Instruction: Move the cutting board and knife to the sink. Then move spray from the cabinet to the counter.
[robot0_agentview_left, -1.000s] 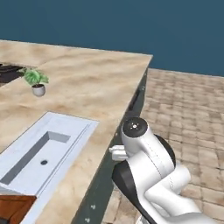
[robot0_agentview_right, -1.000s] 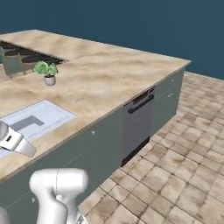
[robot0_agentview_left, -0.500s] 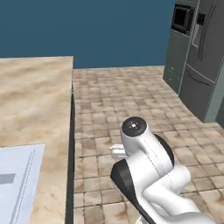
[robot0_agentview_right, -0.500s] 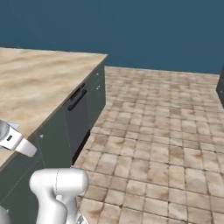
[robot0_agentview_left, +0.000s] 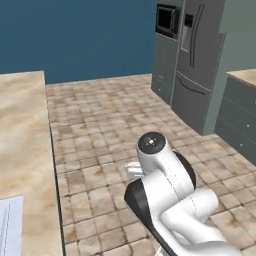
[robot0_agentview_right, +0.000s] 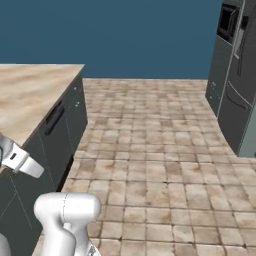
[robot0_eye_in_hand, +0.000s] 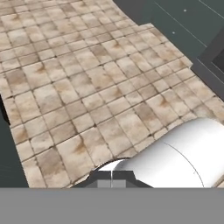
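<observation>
Facing open tiled floor (robot0_agentview_right: 150, 150), with the counter (robot0_agentview_left: 20, 150) along the left and the sink's corner (robot0_agentview_left: 10, 225) at the left base view's lower left edge. Gripper jaws are closed, holding nothing visible. Fridge (robot0_agentview_left: 200, 65) stands ahead right; cabinet and spray unseen, presumably beyond it to the right.

No legible text, label, brand, number or sign on any surface; fridge (robot0_agentview_left: 200, 65) doors plain dark grey; wall oven (robot0_agentview_left: 167, 20) front dark, unmarked; counter (robot0_agentview_right: 30, 95) top marbled beige, cabinet fronts below blank; floor tiles bare.
</observation>
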